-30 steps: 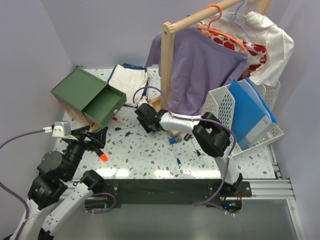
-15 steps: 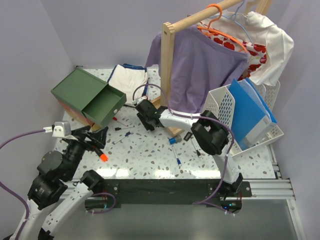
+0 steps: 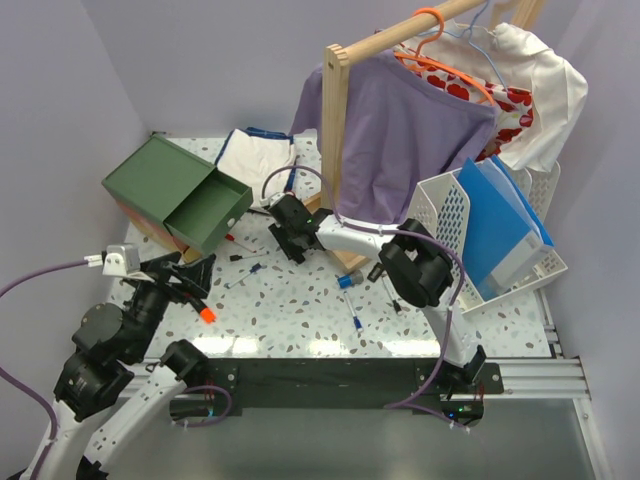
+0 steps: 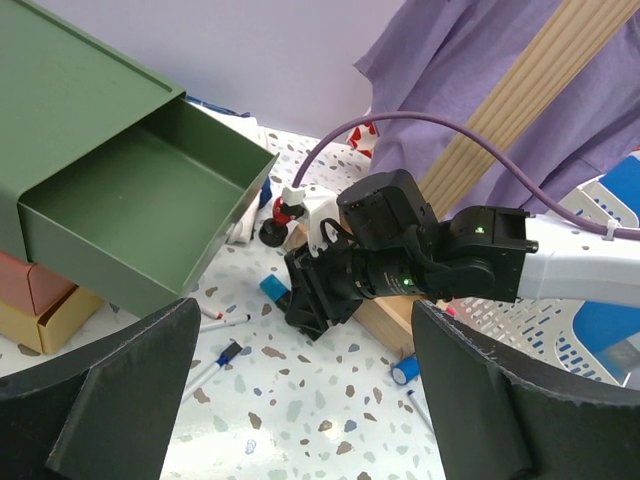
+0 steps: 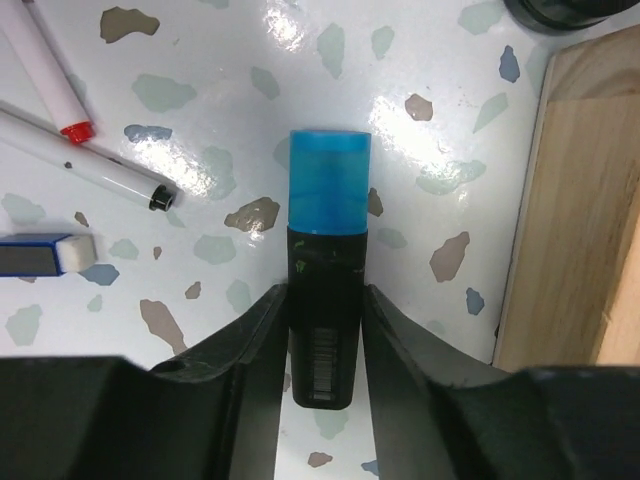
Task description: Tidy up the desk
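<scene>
- A white marker with red tip (image 5: 45, 70), left of the right gripper's fingers (image 5: 250, 360), was cut off by the top edge.
- A black round object (image 5: 560, 8), beyond the fingers to the right, showed only its rim.

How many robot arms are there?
2: the left arm sits at the near left; the right arm reaches across the desk to the wooden post. None seems hidden.

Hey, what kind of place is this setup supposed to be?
Probably a staged robot-lab mock-up of a home desk corner: a terrazzo desk strewn with pens, including a blue-capped marker, a green drawer box, and a wooden clothes rack holding a purple shirt.
</scene>
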Available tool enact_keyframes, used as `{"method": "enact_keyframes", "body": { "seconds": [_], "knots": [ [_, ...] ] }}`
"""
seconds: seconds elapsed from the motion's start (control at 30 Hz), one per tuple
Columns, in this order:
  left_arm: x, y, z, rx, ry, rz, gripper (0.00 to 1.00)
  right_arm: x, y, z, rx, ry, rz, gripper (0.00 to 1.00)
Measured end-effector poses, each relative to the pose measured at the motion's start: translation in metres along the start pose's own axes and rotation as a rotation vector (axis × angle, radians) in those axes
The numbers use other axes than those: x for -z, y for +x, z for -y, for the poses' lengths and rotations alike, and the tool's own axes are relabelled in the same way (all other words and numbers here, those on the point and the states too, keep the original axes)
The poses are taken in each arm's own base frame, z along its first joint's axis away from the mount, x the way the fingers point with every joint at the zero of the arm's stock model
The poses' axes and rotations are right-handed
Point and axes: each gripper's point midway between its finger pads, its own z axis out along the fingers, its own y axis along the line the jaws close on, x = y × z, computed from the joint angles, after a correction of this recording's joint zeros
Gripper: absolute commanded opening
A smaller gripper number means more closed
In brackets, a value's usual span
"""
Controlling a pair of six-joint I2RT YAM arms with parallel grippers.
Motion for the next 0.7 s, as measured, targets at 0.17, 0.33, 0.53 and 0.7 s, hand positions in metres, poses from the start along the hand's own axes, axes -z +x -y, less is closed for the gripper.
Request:
{"method": "enact_keyframes", "body": {
  "seconds": [0.17, 0.33, 0.53, 0.7],
  "knots": [
    [0.001, -0.002, 0.001, 0.013, 0.002, 0.005, 0.92, 0.001, 0.0, 0.0, 0.021, -0.017, -0.008, 0.07],
    [0.001, -0.002, 0.001, 0.018, 0.002, 0.005, 0.92, 0.012, 0.006, 0.003, 0.127, -0.035, -0.036, 0.0],
    [0.002, -0.007, 0.003, 0.023, 0.003, 0.009, 0.92, 0.082, 0.015, -0.006, 0.33, -0.206, -0.05, 0.0],
    [0.002, -0.018, 0.007, 0.028, 0.006, 0.022, 0.92, 0.173, -0.03, -0.016, 0.484, -0.314, 0.156, 0.0]
  ]
}}
